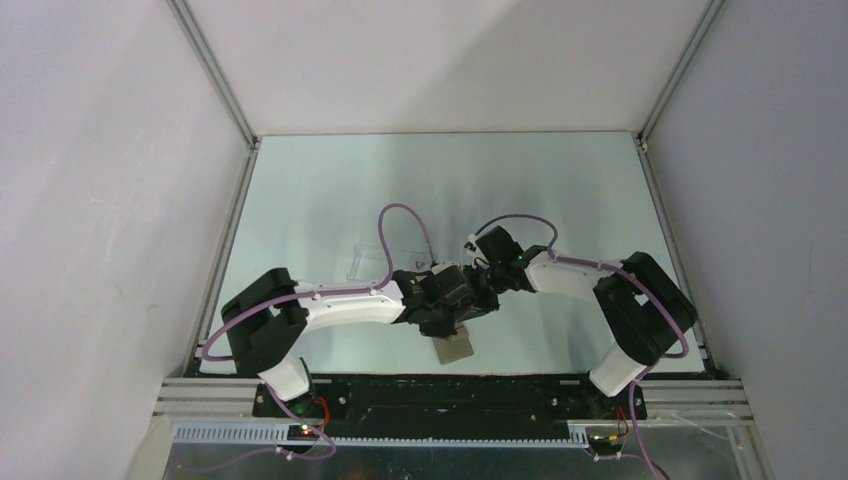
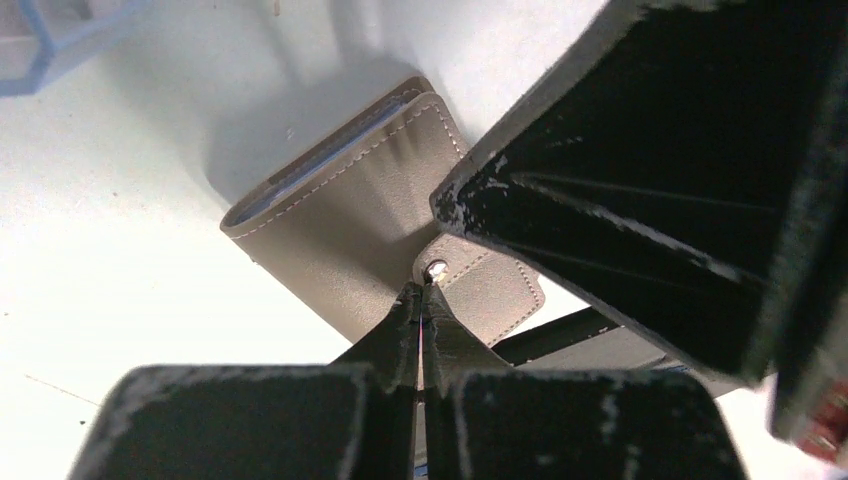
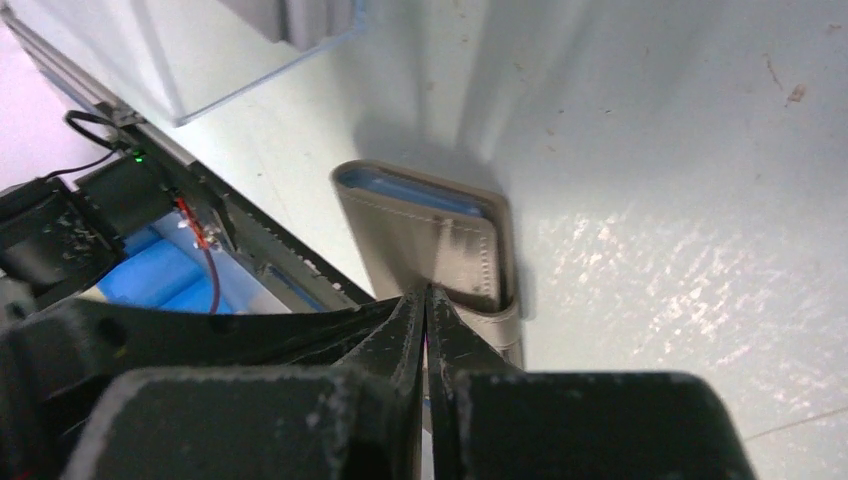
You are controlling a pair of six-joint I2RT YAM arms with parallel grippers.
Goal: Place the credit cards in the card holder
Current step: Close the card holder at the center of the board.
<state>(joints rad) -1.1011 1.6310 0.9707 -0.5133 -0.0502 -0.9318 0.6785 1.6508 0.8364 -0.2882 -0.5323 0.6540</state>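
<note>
White-walled booth, pale green table [image 1: 560, 200]. Card holder [image 1: 455, 348] at front centre, folded shut. L gripper [image 2: 421, 295] closed, tips at snap [image 2: 436, 268]. R gripper [image 3: 428, 298] closed, tips on holder edge. No credit cards in my views. I reckon step = opening holder. Next: pin body, pry tab up.

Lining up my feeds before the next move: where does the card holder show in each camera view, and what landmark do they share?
Top external: card holder sits low centre of the picture.
Left wrist: mid-picture, snap tab toward lower right.
Right wrist: mid-picture, blue lining showing along its top edge.
Shared landmark: the clear plastic box, upper left in both wrist views.
</note>
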